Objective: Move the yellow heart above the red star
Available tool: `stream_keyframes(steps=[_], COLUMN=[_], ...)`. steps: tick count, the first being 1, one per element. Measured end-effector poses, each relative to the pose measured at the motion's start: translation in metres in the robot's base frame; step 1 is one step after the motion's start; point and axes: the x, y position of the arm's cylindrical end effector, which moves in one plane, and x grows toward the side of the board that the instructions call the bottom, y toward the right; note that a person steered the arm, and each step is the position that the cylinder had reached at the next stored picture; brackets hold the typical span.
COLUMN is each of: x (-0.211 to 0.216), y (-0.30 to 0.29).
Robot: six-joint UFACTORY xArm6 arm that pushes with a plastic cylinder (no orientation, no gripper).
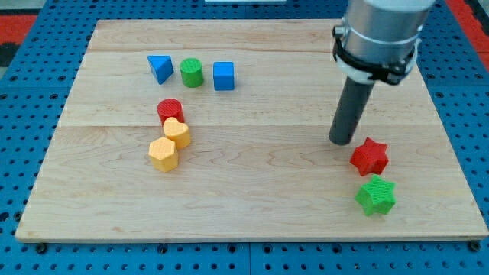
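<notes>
The yellow heart (177,132) lies at the board's left centre, touching a red cylinder (170,110) above it and a yellow hexagon (163,154) below it. The red star (370,156) lies at the view's right. My tip (341,140) rests on the board just left of and slightly above the red star, close to it, and far to the right of the yellow heart.
A green star (376,195) sits just below the red star. A blue triangle (160,68), a green cylinder (191,72) and a blue cube (223,76) form a row near the view's top left. The wooden board (252,206) lies on a blue pegboard.
</notes>
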Motion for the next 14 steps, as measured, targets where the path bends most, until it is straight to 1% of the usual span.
stream_keyframes(steps=[1, 2, 3, 4, 5, 6, 7, 8, 10, 11, 12, 13, 14], x=[-0.010, 0.051, 0.100, 0.104, 0.057, 0.036, 0.017, 0.012, -0.007, -0.009, -0.016, -0.037, -0.046], y=[-0.041, -0.091, -0.155, -0.235, -0.258, -0.258, -0.285, -0.281, -0.148, -0.187, -0.197, -0.163, -0.134])
